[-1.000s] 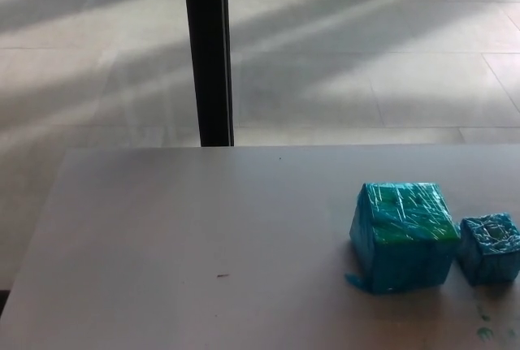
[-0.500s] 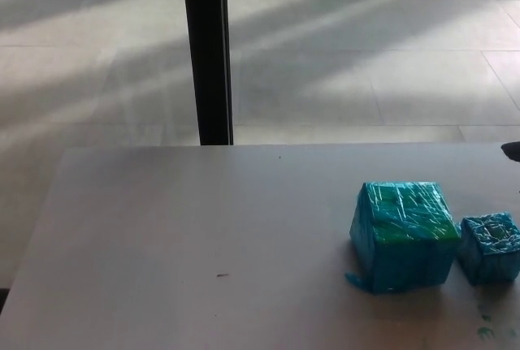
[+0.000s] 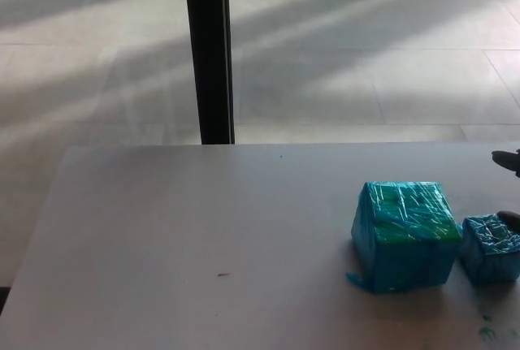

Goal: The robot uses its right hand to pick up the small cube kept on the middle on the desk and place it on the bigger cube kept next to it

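Peeking in at the right edge of the head view, the right hand (image 3: 510, 187) shows only as two dark tips: one above and behind the small cube, level w/ the desk's far part, the other just at the cube's top right corner. Too little of it is in frame to tell how far open the fingers are, or whether the lower tip touches the cube or only sits close over it. It holds nothing that can be seen. Left hand not in view.

Small cube (image 3: 491, 248), wrapped in shiny blue film, sits on the desk (image 3: 203, 236) just right of the big cube (image 3: 404, 235), sides near touching or touching, can't tell which. Both stand flat on the desk top, toward its right front part. Big cube is blue w/ a green patch on top, film crinkled, a loose flap of wrap sticking out at its lower left corner.

A few green specks lie on the desk in front of the small cube. Well left of the big cube, a tiny dark mark. Behind the desk, a black post (image 3: 208, 49) rises from a tiled floor (image 3: 366, 58) streaked w/ light.
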